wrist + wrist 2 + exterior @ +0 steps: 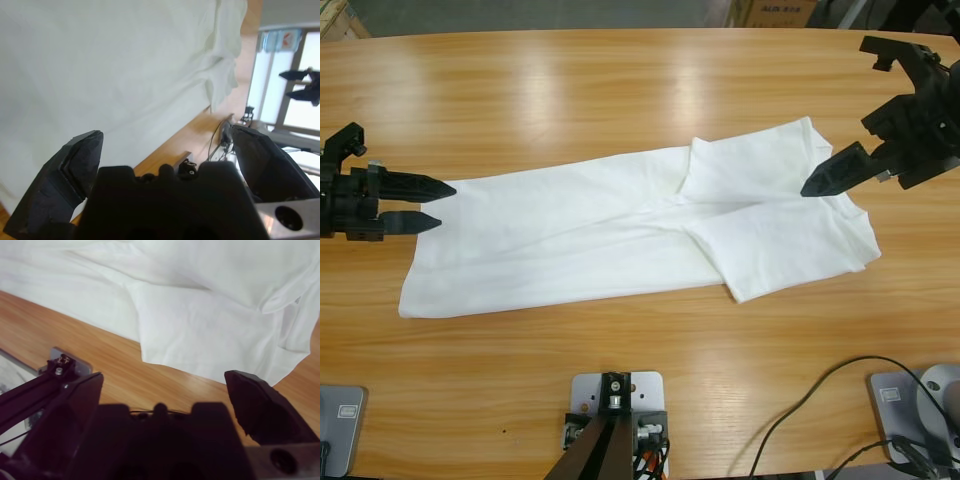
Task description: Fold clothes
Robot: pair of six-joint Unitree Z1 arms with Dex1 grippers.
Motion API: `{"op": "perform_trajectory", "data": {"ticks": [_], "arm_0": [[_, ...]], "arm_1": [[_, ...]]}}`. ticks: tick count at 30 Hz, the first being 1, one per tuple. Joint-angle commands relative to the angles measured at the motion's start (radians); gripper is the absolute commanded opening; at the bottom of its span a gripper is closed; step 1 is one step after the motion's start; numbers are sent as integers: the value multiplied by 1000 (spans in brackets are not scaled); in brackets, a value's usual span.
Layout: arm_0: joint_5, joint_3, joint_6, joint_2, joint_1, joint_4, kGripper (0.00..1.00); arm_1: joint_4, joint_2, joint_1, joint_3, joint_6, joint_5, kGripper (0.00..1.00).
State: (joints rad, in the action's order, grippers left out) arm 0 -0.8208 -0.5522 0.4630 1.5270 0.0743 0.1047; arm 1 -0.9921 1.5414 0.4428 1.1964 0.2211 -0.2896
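White cotton short-sleeved T-shirt [620, 235], one item, lying flat on the long wooden table [570, 100] as a long band running from the left side across the middle to the right. Both side portions are turned inward over the body, and the two sleeves sit folded onto the cloth at the right end, one above the other, with a crease line between them. The hem end lies to the left, its lower corner reaching nearest the front edge of the table; the collar end lies to the right. No lettering shows on the exposed surface. Left gripper [432, 204], two black jaws, enters from the left edge at the hem end; its jaws are spread apart, their tips just at the left edge of the cloth, nothing between them. The left wrist view shows the white fabric [115, 70] at the left and centre beyond those parted jaws, with bare wood and the room at the right. Right gripper [835, 172], black, comes in from the upper right corner and sits over the upper sleeve near the collar end; the right wrist view shows its jaws held wide with the folded sleeve [210, 340] and bare wood beyond them, holding nothing.
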Motion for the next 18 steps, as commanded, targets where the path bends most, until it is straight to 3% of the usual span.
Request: {"op": "perform_trajectory", "data": {"ticks": [1, 5, 8, 14, 18], "arm_0": [[-58, 173, 18, 25, -34, -210, 996], [-46, 288, 5, 102, -191, -271, 996], [71, 281, 38, 144, -195, -272, 996], [190, 265, 120, -22, -130, -242, 996], [195, 232, 143, -109, -91, -219, 996]], "arm_1": [[3, -23, 47, -29, 25, -12, 1000], [6, -21, 60, -28, 32, -11, 1000], [5, -21, 65, -28, 33, -12, 1000], [9, -15, 68, -31, 33, -12, 1000], [17, -4, 69, -31, 33, -16, 1000]]}}
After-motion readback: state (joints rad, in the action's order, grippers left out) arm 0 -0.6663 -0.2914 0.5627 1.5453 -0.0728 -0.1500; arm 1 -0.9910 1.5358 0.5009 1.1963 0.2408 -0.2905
